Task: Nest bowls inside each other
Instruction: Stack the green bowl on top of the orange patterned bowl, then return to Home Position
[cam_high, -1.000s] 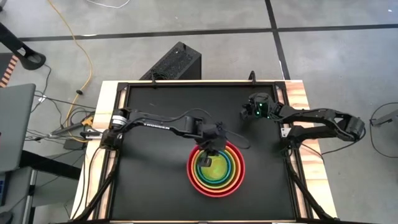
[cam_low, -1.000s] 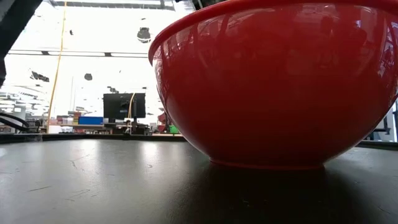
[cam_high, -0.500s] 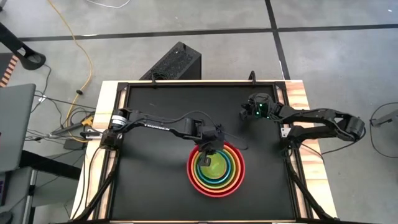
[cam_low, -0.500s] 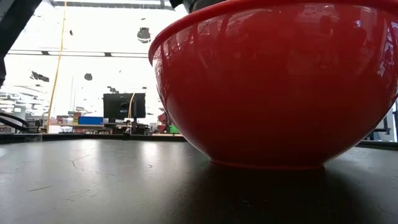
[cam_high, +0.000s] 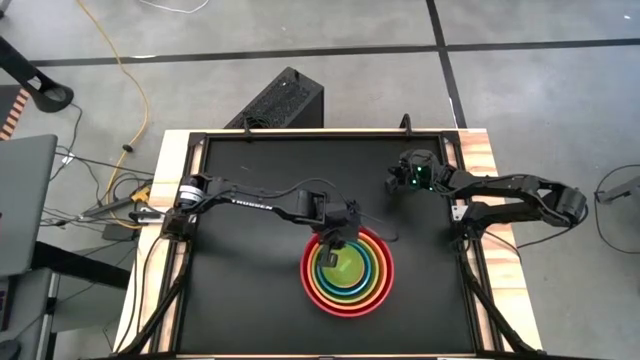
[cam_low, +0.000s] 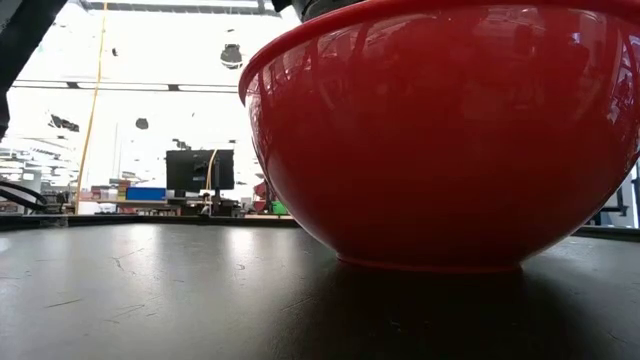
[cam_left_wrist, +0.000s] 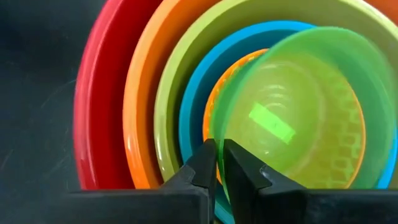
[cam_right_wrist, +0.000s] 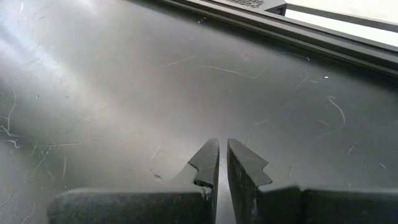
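Observation:
Several bowls sit nested near the table's middle front. Outermost is the red bowl (cam_high: 390, 272) (cam_low: 440, 140), then orange (cam_left_wrist: 140, 106), olive-green (cam_left_wrist: 166, 115), blue (cam_left_wrist: 191, 121) and tan dotted (cam_left_wrist: 212, 107). The small bright green bowl (cam_high: 349, 268) (cam_left_wrist: 292, 118) lies innermost, tilted. My left gripper (cam_high: 334, 245) (cam_left_wrist: 219, 152) stands over the stack's far-left side, shut on the green bowl. My right gripper (cam_high: 393, 183) (cam_right_wrist: 222, 152) waits at the far right of the black mat, shut, with nothing in it. My left gripper pinches the green bowl's rim (cam_left_wrist: 216, 134) on its far-left side. One finger is inside the bowl and one outside. The fingers slant down from the table's far left. The bowl sits tilted inside the tan dotted bowl; whether its bottom rests there I cannot tell.
The black mat (cam_high: 250, 300) has a raised frame along its edges. A black box (cam_high: 285, 100) stands behind the far edge. Cables lie off the table's left side. Bare mat lies left of and behind the stack.
My left gripper has tipped a little steeper and sunk slightly over the stack's far-left rim, the green bowl going with it. For the last half second it has kept still.

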